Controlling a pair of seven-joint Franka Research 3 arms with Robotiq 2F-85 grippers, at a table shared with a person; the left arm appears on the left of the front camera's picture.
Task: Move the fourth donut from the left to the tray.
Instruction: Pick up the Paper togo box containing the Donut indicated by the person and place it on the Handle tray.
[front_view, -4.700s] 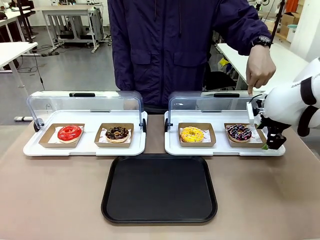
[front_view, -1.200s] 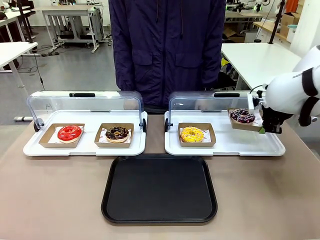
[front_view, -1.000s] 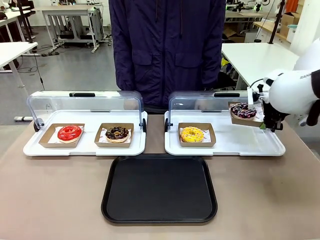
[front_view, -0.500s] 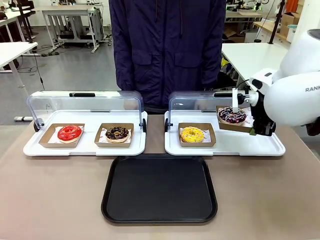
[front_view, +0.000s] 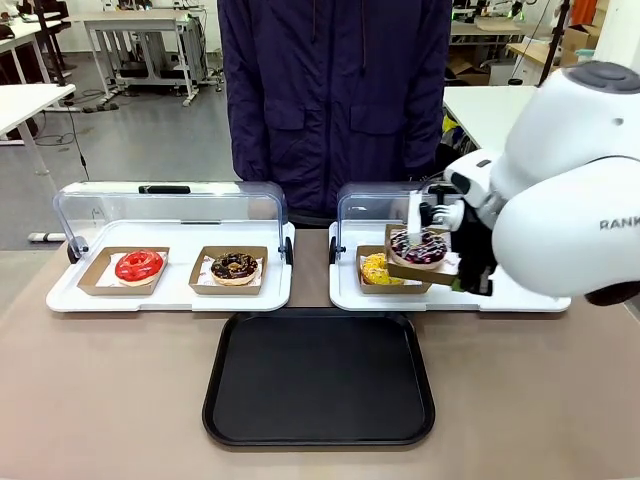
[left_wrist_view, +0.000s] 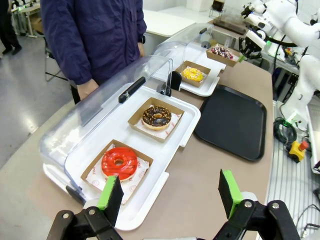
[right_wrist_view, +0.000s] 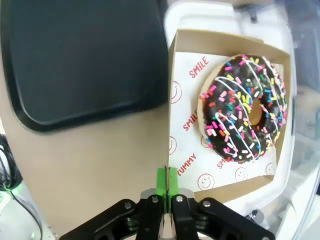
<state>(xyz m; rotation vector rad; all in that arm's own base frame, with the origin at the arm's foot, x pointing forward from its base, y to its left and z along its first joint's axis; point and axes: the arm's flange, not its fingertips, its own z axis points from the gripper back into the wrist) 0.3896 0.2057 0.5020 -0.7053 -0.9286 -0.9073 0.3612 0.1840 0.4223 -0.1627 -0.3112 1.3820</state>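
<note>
Donut four (front_view: 419, 246), dark-glazed with coloured sprinkles and white drizzle, is seen sitting in its brown cardboard holder (front_view: 432, 267), and the holder is held in the air by the right gripper (front_view: 468, 280). In the right wrist view the gripper's green pads (right_wrist_view: 167, 182) are pressed together on the near edge of the holder, with the donut lying just beyond the fingertips on smiley-printed paper (right_wrist_view: 187, 127). In the front view the lifted holder is seen above the right-hand white tray (front_view: 545, 298), partly in front of the yellow donut (front_view: 375, 267), which is just beyond and below the gripper. The black tray (front_view: 318, 376) lies on the table lower down, to the side of the gripper, apart from the holder and with nothing on it.

The left gripper (left_wrist_view: 170, 194) is held wide open with nothing between its fingers. Beyond its fingertips are recorded the red donut (left_wrist_view: 119, 163) and, farther on, a chocolate donut (left_wrist_view: 156, 116), both on the other white tray (left_wrist_view: 165, 180) under a raised clear lid (left_wrist_view: 107, 100). A person in a dark jacket (front_view: 335, 95) stands at the far side.
</note>
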